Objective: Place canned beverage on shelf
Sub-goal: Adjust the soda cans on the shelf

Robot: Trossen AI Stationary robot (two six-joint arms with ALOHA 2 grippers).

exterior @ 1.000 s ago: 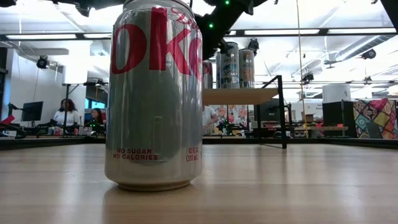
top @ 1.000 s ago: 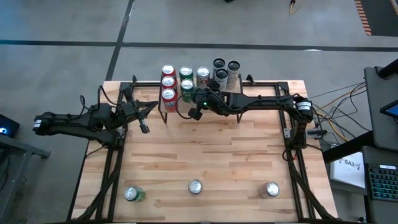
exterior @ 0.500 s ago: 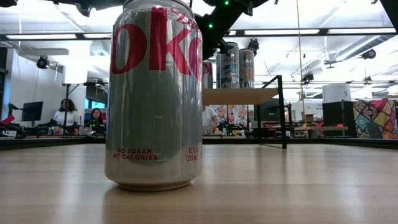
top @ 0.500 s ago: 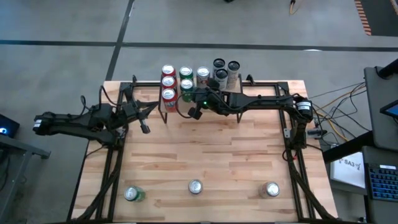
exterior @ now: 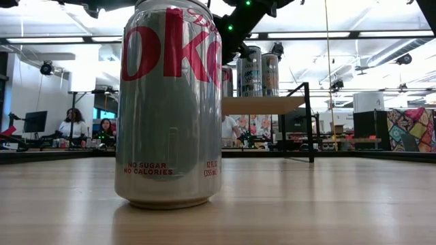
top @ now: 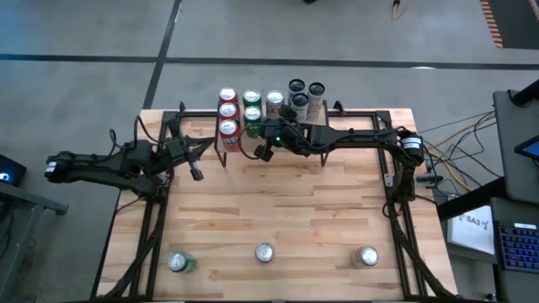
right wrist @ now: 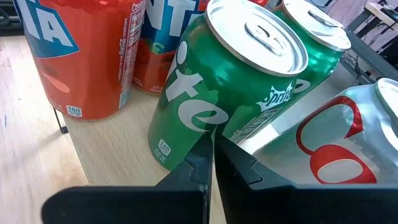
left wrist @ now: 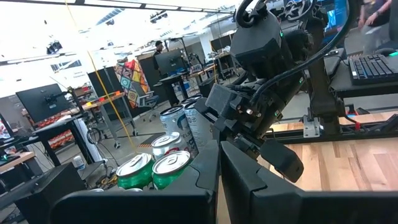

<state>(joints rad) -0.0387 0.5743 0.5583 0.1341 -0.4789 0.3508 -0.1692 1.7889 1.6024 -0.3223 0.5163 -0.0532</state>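
High view: left gripper (top: 196,174) at table's (top: 278,210) 9 o'clock, fingers shut, empty. Shelf (top: 313,133) at 12, cans (top: 251,109) on it. Right gripper (top: 263,154) beside it, pinched closed, empty. Three cans (top: 264,252) along 6 edge.

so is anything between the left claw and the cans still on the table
Nothing visible. Bare tabletop lies between the shut left claw and the three cans in the near row: green, middle, right. The right claw sits shut at the shelf.
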